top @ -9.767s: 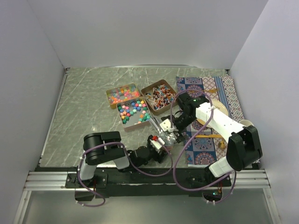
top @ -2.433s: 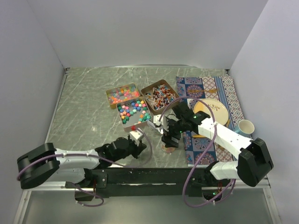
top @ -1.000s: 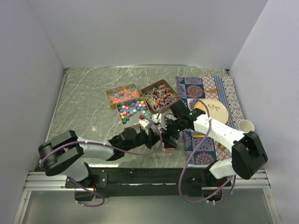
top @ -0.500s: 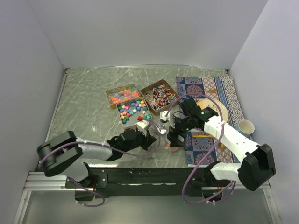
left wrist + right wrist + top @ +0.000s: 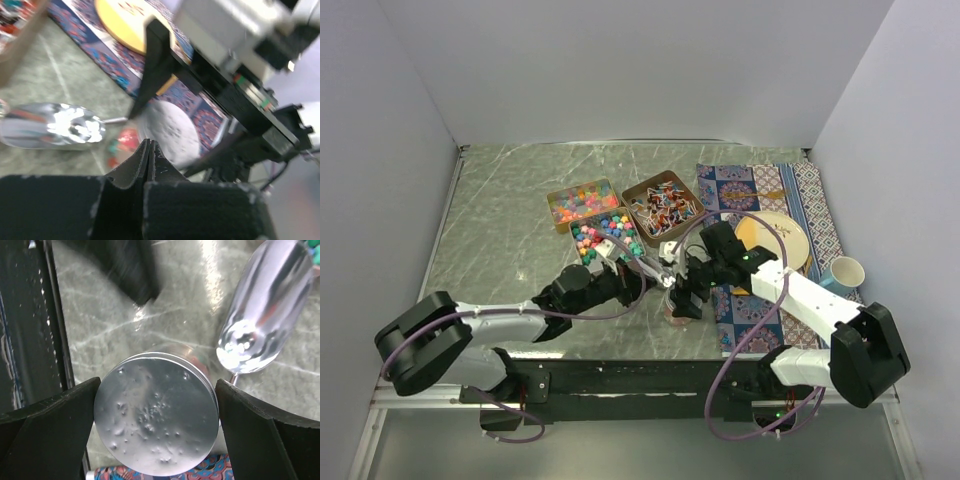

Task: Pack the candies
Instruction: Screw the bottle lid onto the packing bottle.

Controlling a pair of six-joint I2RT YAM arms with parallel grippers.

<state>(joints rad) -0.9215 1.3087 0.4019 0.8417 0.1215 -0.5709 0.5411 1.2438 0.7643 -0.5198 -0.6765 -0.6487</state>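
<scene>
Two grippers: right gripper (image 5: 156,390) clamps round silver metal lid (image 5: 156,435) over clear glass jar (image 5: 680,310), likely sealing it; left gripper (image 5: 148,150) pinched shut, empty, by shiny metal spoon (image 5: 265,310). Multicoloured candies (image 5: 605,233) sit in bronze tins (image 5: 550,199), 11 o'clock.

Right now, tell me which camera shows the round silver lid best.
The right wrist view: the lid shows whole, sharp and face-on, clamped in the right tool. The left wrist view shows it blurred, partly behind black fingers. The top view mostly hides it under that tool.
</scene>
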